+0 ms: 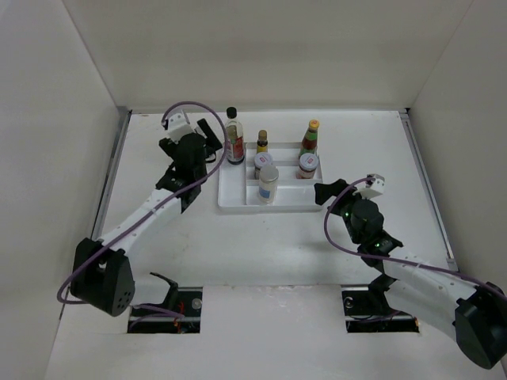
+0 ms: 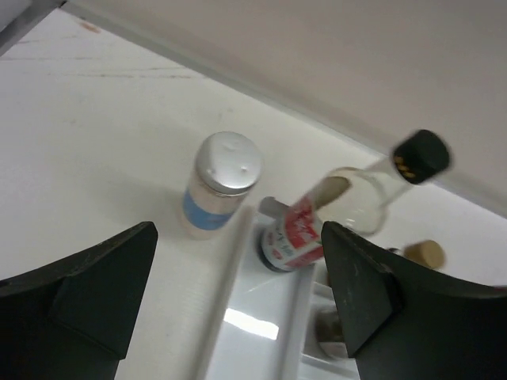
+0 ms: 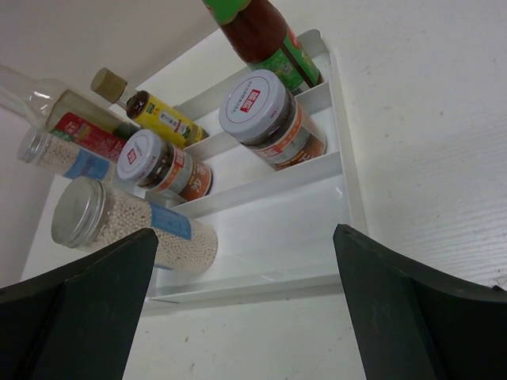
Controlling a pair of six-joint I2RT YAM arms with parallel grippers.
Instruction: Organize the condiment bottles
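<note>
- Left gripper: fingers spread apart, nothing between them, at the far-left corner of the white tray.
- Tall clear bottle: stands in the tray's far-left corner.
- Blue-labelled shaker: upright on the table, just outside the tray's left rim.
- Right gripper: fingers wide apart, empty, near the tray's near-right corner.
- Far row: small yellow bottle, red sauce bottle.
- Middle row: left jar, right jar.
- Near row: second shaker.

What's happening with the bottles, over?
Left gripper open, right gripper open, both empty. Six bottles in tray; one shaker beside it. Nothing blocking.
</note>
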